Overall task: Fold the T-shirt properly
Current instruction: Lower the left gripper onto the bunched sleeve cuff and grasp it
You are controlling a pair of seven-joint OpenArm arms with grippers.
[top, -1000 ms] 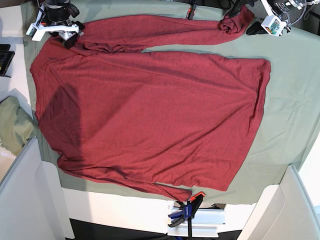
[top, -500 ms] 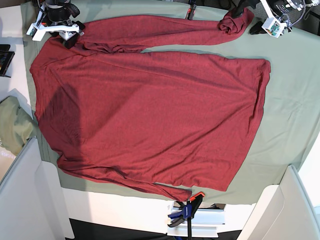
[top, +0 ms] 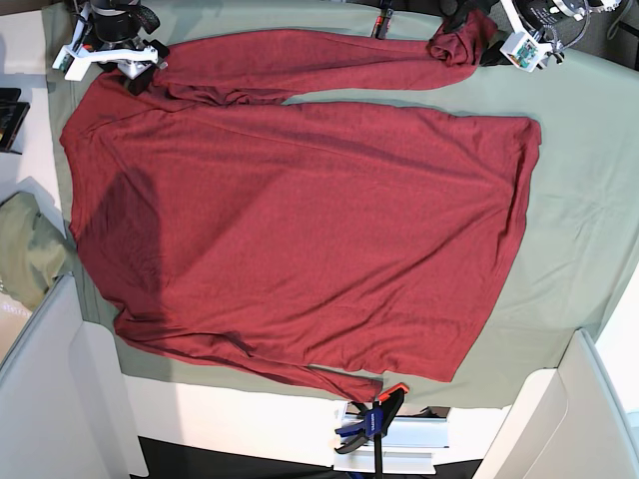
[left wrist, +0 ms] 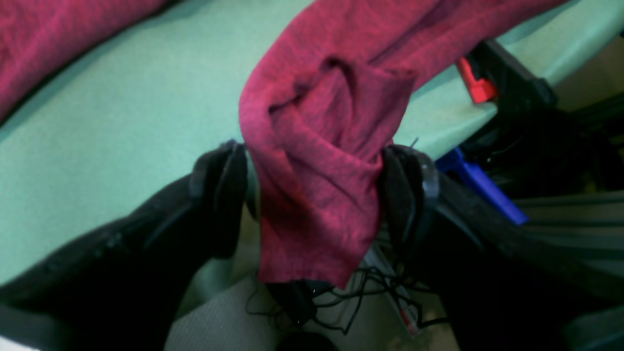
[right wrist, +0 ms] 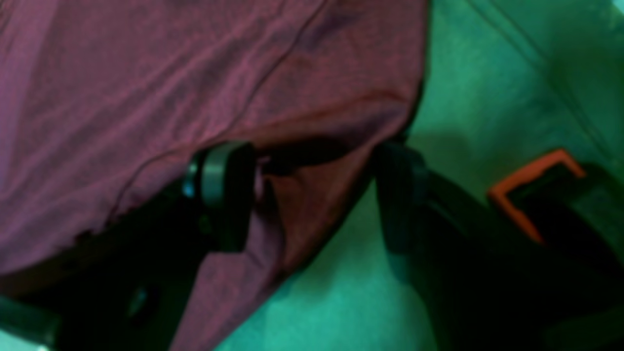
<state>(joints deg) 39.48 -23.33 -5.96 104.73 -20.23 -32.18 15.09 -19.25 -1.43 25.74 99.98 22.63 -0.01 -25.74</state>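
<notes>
The green table cloth (top: 579, 200) fills the base view, and the dark red shirt (top: 300, 230) lies spread flat over most of it, body centred, hem toward 3 o'clock and shoulders toward 9 o'clock. One long sleeve (top: 319, 60) runs along the 12 o'clock edge, its long axis going from 9 toward 3 o'clock and ending in a bunched cuff (top: 461, 40) near 1 o'clock. The other sleeve lies tucked along the 6 o'clock edge, close to a blue and black clamp (top: 374, 419) at the table's rim. A bundled green cloth (top: 25, 249) sits off the table at 9 o'clock.

The left gripper (left wrist: 312, 195) is at the cuff: in its wrist view the jaws stand wide apart with the rolled cuff hanging between them, the fabric brushing the pads but not pinched. The right gripper (right wrist: 312, 195) is at the shoulder end of the same sleeve, at 11 o'clock in the base view; its jaws are also spread, one finger over the fabric edge and one on bare table cloth, with nothing clamped.

Judged from this, both arms straddle the two ends of the top sleeve, each nearest its own end, so closing on them would let the sleeve be carried toward 6 o'clock, across the body
</notes>
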